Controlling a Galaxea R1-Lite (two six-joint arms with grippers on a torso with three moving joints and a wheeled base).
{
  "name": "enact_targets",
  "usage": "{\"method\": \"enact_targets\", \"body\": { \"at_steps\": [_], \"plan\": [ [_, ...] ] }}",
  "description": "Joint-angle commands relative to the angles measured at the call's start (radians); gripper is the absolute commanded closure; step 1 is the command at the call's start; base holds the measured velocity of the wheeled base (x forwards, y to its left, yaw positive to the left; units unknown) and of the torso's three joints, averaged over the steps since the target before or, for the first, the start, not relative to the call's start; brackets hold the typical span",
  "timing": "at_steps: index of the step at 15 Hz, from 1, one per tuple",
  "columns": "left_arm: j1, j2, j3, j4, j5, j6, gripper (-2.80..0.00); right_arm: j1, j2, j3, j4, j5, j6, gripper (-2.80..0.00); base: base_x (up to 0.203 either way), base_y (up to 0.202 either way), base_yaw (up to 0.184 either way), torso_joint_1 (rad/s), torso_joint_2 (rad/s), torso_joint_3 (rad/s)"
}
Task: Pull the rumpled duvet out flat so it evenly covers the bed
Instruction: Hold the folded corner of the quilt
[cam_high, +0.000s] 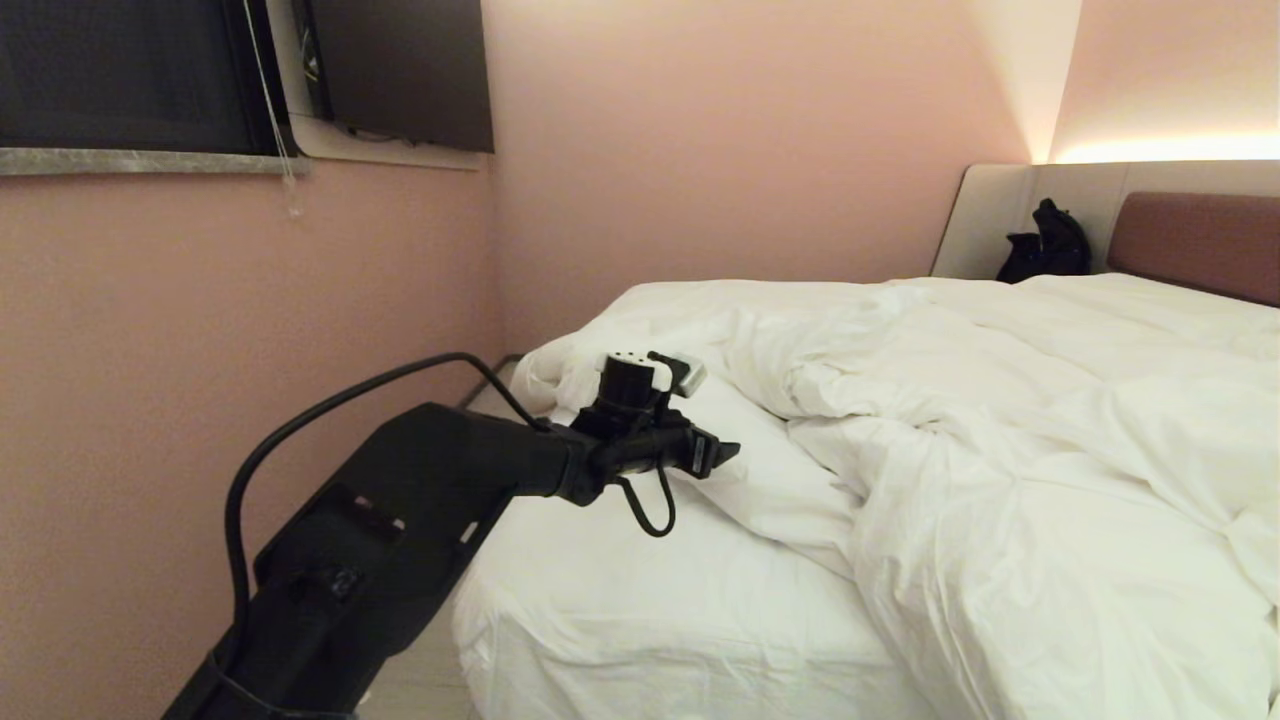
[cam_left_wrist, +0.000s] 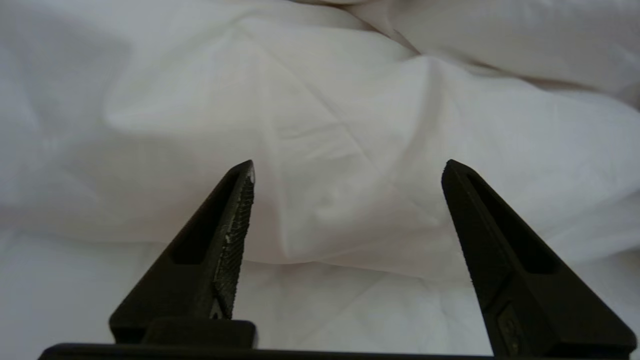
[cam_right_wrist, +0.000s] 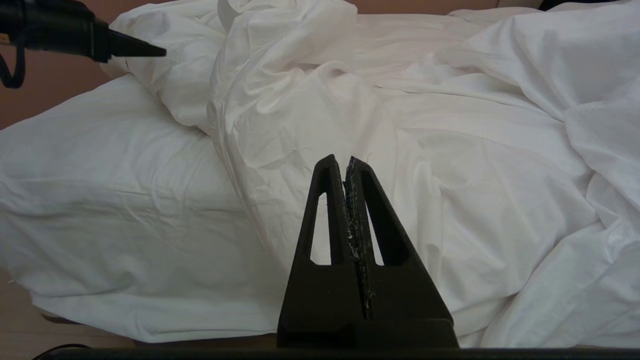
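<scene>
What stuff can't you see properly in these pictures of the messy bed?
- The low white-sheeted bed: head view cuts off its right side and foot.
- The puffy creased white duvet: its far edge is hidden behind its own folds.
- The black bag by the padded brownish-red headboard: too small to identify.
- The black left gripper: fingers open; whether they touch the duvet cannot be told.
- The pillows: none can be picked out.

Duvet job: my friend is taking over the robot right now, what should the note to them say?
Left hand: open, empty, hovering above a duvet fold near the bed's left foot corner.
Right hand: shut, empty, parked low at the foot of the bed.
Duvet: bunched toward the right side; bare sheet shows on the left.
Done: nothing flat.
Left: grab the duvet's edge, pull it across the bare corner, smooth it.
</scene>
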Motion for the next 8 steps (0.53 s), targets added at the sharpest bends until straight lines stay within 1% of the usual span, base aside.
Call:
{"method": "enact_targets", "body": {
  "at_steps": [1,5,8],
  "plan": [
    [-0.005,0.021,0.000,-0.002,-0.001,0.009,-2.80,0.000,0.001,0.000,0.000,0.000,0.000,0.00,0.000,0.000,0.000,0.000,0.00,0.000],
    [-0.014,0.062,0.000,-0.001,-0.001,0.035,-2.80,0.000,0.001,0.001,0.000,0.000,0.000,0.00,0.000,0.000,0.000,0.000,0.00,0.000],
    [-0.035,0.094,0.000,-0.004,-0.001,0.070,-2.80,0.000,0.001,0.000,0.000,0.001,0.000,0.00,0.000,0.000,0.000,0.000,0.00,0.000]
  ]
}}
